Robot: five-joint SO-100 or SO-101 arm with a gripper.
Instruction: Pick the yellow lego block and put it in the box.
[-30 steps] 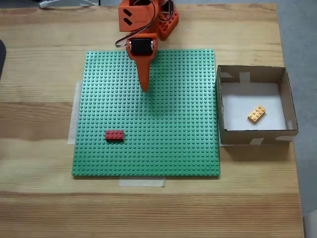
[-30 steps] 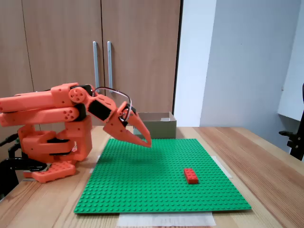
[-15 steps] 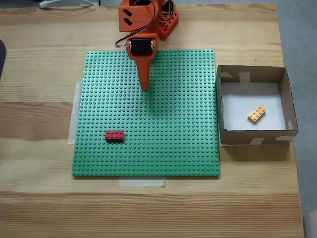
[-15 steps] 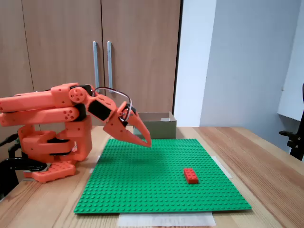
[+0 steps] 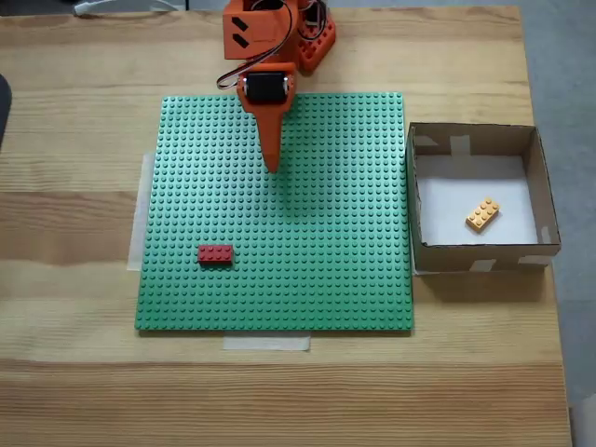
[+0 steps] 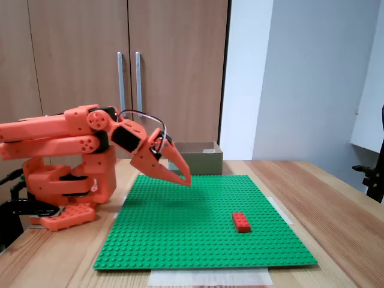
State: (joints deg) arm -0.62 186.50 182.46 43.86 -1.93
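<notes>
The yellow lego block (image 5: 482, 214) lies tilted on the white bottom of the box (image 5: 475, 137), which stands right of the green baseplate (image 5: 326, 233) in a fixed view from above. From the side, in another fixed view, the box (image 6: 198, 159) shows behind the plate, its inside hidden. My orange gripper (image 5: 271, 168) hangs shut and empty over the plate's upper middle, far left of the box. Seen from the side, the gripper (image 6: 185, 179) points down with its tip a little above the studs.
A red brick (image 5: 215, 253) sits on the baseplate's lower left, also seen as the red brick (image 6: 241, 221) in the side fixed view. The arm's orange base (image 6: 66, 180) stands behind the plate. Pale tape strips hold the plate to the wooden table (image 5: 279, 391).
</notes>
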